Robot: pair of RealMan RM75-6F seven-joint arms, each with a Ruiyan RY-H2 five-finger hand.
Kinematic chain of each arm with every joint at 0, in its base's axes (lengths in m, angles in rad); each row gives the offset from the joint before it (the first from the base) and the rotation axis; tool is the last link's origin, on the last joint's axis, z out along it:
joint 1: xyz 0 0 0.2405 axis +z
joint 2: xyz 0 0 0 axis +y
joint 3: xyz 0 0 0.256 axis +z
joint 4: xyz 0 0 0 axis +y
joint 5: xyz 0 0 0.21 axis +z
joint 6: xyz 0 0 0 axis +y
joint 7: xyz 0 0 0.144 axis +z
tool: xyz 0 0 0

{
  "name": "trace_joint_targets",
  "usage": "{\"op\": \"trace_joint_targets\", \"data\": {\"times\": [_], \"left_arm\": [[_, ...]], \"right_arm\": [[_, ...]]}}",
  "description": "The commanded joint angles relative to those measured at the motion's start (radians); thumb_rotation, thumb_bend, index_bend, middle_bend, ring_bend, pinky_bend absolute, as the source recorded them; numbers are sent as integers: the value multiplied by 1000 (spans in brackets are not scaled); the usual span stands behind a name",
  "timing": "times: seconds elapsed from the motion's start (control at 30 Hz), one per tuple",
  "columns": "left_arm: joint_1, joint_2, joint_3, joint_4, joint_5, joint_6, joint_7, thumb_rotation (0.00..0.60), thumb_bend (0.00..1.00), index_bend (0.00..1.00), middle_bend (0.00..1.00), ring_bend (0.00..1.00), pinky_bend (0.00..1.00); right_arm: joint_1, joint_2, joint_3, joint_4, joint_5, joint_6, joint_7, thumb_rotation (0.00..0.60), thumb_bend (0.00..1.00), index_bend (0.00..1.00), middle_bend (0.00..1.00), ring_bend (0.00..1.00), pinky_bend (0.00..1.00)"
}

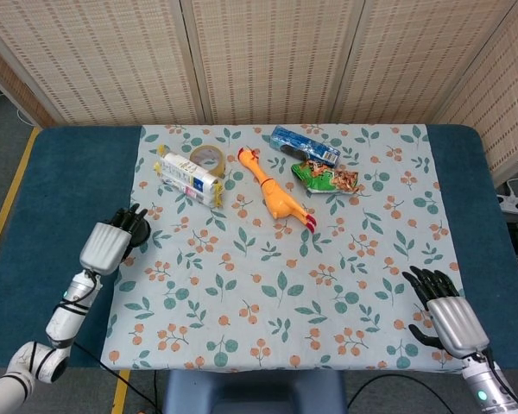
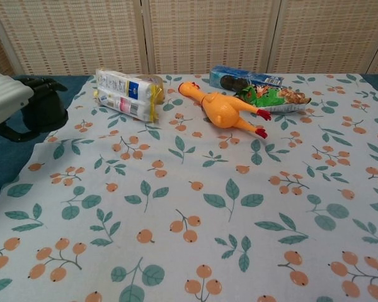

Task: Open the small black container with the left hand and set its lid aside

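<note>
The small black container [image 1: 141, 231] is in the air over the left edge of the floral cloth, mostly covered by my left hand [image 1: 110, 244]. The hand grips it from above, pale back facing up and dark fingers wrapped round it. In the chest view the container [image 2: 48, 111] shows as a dark shape under the left hand [image 2: 9, 102] at the far left. I cannot tell whether the lid is still on. My right hand [image 1: 442, 310] rests at the front right corner of the table, fingers spread and holding nothing; the chest view does not show it.
At the back of the floral cloth [image 1: 328, 285] lie a white and yellow packet [image 1: 188, 176], a tape roll [image 1: 207, 159], a yellow rubber chicken [image 1: 274, 197], a blue packet [image 1: 305, 145] and a green snack bag [image 1: 326, 178]. Bare blue table [image 1: 60, 181] flanks the cloth.
</note>
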Motion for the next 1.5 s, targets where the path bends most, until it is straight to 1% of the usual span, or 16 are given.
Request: {"op": "trace_joint_targets", "data": {"times": [0.03, 0.2, 0.3, 0.37, 0.5, 0.57, 0.6, 0.77, 0.83, 0.9, 0.97, 1.0, 1.17, 1.27, 1.33, 1.5], "left_arm": [[-37, -67, 102, 63, 37, 95, 38, 600, 795, 531, 665, 562, 705], [-21, -73, 150, 0, -10, 122, 5, 600, 794, 531, 664, 562, 700], [-7, -64, 185, -88, -49, 98, -54, 600, 794, 531, 663, 562, 694], [-11, -56, 203, -124, -64, 81, -56, 600, 795, 530, 662, 561, 669], [-29, -77, 223, -79, -58, 105, 13, 600, 794, 530, 657, 548, 613], [-40, -85, 249, -48, -52, 100, -3, 600, 791, 512, 646, 540, 514], [-45, -88, 258, -33, -50, 100, -12, 600, 774, 476, 628, 529, 444], [-62, -115, 284, 59, -49, 114, -1, 600, 643, 336, 532, 440, 308], [-63, -126, 290, 78, -69, 102, -10, 600, 555, 274, 496, 406, 280], [-65, -131, 296, 86, -83, 92, -13, 600, 443, 137, 439, 352, 265], [-69, -128, 301, 81, -93, 86, -21, 600, 389, 34, 387, 294, 252], [-71, -125, 304, 75, -98, 87, -26, 600, 375, 9, 363, 264, 245], [-73, -89, 308, -2, -148, 31, -45, 600, 317, 0, 135, 58, 191], [-75, -57, 301, -73, -194, -18, -39, 600, 287, 0, 26, 1, 178], [-78, -32, 300, -123, -219, -49, -27, 600, 284, 0, 2, 0, 169], [-88, 44, 307, -270, -280, -141, -41, 600, 278, 0, 0, 0, 145]], "right_arm": [[1, 0, 0, 1, 0, -2, 1, 600, 202, 0, 0, 0, 0], [1, -1, 0, 2, -1, 0, 1, 600, 201, 0, 0, 0, 0], [1, -3, -1, 1, -1, -2, -4, 600, 201, 0, 0, 0, 0], [1, -4, -2, 0, -2, -4, -7, 600, 201, 0, 0, 0, 0], [-1, -3, -3, -1, -4, 2, -6, 600, 201, 0, 0, 0, 0], [-1, -2, -2, -1, -4, 3, -3, 600, 201, 0, 0, 0, 0], [-1, -2, -1, 0, -3, 3, -2, 600, 201, 0, 0, 0, 0], [0, 0, -2, 0, -4, 1, 2, 600, 202, 0, 0, 0, 0], [-1, -1, -1, 1, -6, 5, 3, 600, 201, 0, 0, 0, 0], [-1, -1, -1, 2, -6, 6, 3, 600, 201, 0, 0, 0, 0], [-1, -3, -1, 3, -6, 5, 2, 600, 201, 0, 0, 0, 0], [-1, -3, -1, 3, -6, 5, 2, 600, 201, 0, 0, 0, 0], [-1, -4, -1, 3, -7, 6, 2, 600, 201, 0, 0, 0, 0], [-1, -4, -1, 3, -7, 6, 2, 600, 201, 0, 0, 0, 0], [-2, -3, -1, 3, -9, 9, 3, 600, 201, 0, 0, 0, 0], [-3, -5, -1, 3, -9, 11, 1, 600, 202, 0, 0, 0, 0]]}}
